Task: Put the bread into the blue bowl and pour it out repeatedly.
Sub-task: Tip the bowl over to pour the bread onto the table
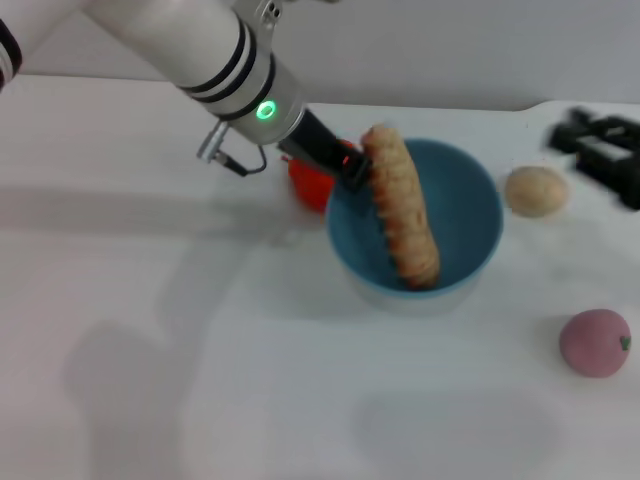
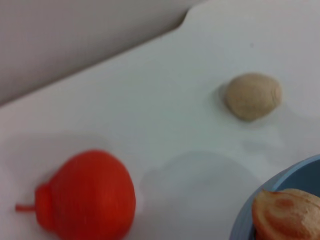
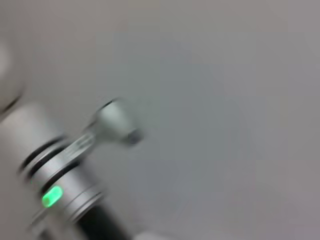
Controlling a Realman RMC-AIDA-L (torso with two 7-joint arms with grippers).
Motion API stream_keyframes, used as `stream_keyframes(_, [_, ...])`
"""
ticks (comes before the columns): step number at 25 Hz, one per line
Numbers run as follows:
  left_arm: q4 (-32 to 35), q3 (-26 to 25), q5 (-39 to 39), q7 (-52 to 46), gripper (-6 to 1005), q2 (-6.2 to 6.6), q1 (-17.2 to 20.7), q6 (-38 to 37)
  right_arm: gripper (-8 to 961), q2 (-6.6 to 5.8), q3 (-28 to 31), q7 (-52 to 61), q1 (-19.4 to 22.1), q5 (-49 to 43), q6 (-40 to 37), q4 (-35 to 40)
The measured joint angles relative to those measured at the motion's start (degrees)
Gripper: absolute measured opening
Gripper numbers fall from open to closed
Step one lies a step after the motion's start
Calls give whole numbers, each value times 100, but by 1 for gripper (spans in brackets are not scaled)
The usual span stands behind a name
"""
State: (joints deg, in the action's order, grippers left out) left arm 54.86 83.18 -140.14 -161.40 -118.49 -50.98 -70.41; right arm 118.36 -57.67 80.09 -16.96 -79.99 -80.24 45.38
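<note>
The white counter (image 1: pixel 200 380) is carrying everything but the bowl and the bread, and the left arm is reaching across it from the upper left of the head view, its green light glowing near the wrist. The blue bowl (image 1: pixel 470 210) is being held up above the counter, right of centre, and the bread (image 1: pixel 403 205) is leaning inside it, its lower end resting against the near inside wall while its upper end is sticking up past the far-left rim. The left claw (image 1: pixel 352 165) is sitting at that raised end, seemingly gripping the bowl's rim there, though how tightly its jaws are closing I cannot tell. The right claw (image 1: pixel 600 150) is moving fast at the far right edge, well apart from the bowl, and whether it is open I cannot tell. A red fruit-like object (image 1: pixel 308 185) is lying just beside the bowl's left side, a pink ball (image 1: pixel 594 342) is resting near the right front, and a small beige ball (image 1: pixel 536 190) is sitting just right of the bowl. As I judge it, the placing half of a cycle is finished: the bread is lying released in the bowl, and the pouring out is still waiting.
</note>
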Motion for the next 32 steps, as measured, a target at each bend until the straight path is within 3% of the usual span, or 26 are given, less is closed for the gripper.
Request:
stream_keyframes(3, [20,233,132,23,17,-3,-17,415,407,-140,487,1012,180,-215,-20,43])
stream_keyframes(4, [6,432,235,43,17,0,-34,746,407,-372,605,1902,259,-632,-78,35])
stream_keyframes(5, [6,432,235,43,17,0,-34,746,407,-372,605,1902,259,-632,-78,35])
stream_keyframes(8, [-12,793,284,76,17,-1,-52,1362,407,-578,741,2724,335,-1215,-229,27])
stream_keyframes(10, [0,1179,291,77,17,-8,-53,1957,407,-572,1015,2936,433,-1632,-391,88])
stream_keyframes(17, [87,1736,303,80,16,-18,133,3158,406,-532,1275,3532,552,-2409,-499,128])
stream_keyframes(20, [31,2369,251,89,16,-8,379,4435,406,-562,1434,4247,524,-3171,-597,202])
stream_keyframes(21, [31,2369,251,89,16,-8,379,4435,406,-562,1434,4247,524,-3171,-597,202])
stream_keyframes(32, [-613,4099,168,998,16,-35,766,7816,405,-537,1585,4495,575,-3528,-1235,247])
